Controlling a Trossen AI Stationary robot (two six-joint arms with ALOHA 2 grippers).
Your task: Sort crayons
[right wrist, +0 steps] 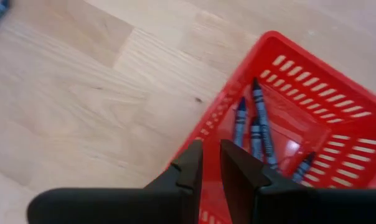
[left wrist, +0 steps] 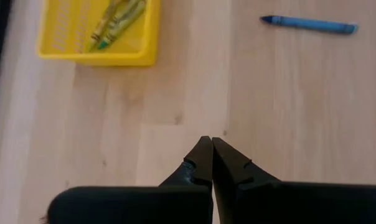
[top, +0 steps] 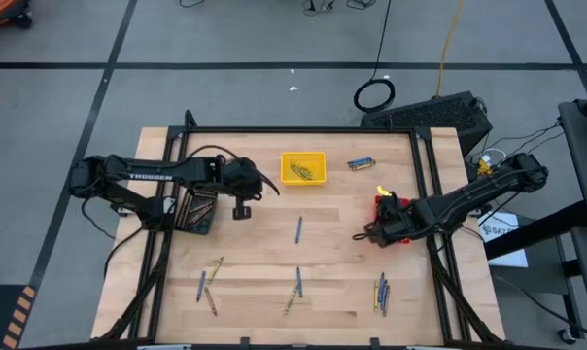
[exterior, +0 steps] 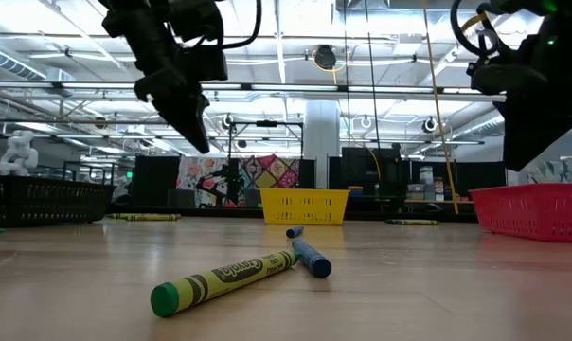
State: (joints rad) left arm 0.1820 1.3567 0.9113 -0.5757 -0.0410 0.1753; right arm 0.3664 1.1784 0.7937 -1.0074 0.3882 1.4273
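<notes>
Right end effector (right wrist: 210, 163) hovers over the red tray's (right wrist: 337, 68) rim near the desk's (top: 255, 248) right edge, fingers slightly parted, gripping nothing; blue crayons (right wrist: 258, 124) lie inside. Left end effector (left wrist: 211, 155), pinched closed and empty, hangs near the yellow tray (left wrist: 135, 56) holding olive crayons (left wrist: 116, 22). Loose crayons (top: 298, 229) lie across the desk's centre and front.

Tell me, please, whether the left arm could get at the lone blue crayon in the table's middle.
Probably yes. The left gripper, shut and empty, hangs to the left of the yellow tray and that blue crayon, with only bare wood between them; it must open first.
</notes>
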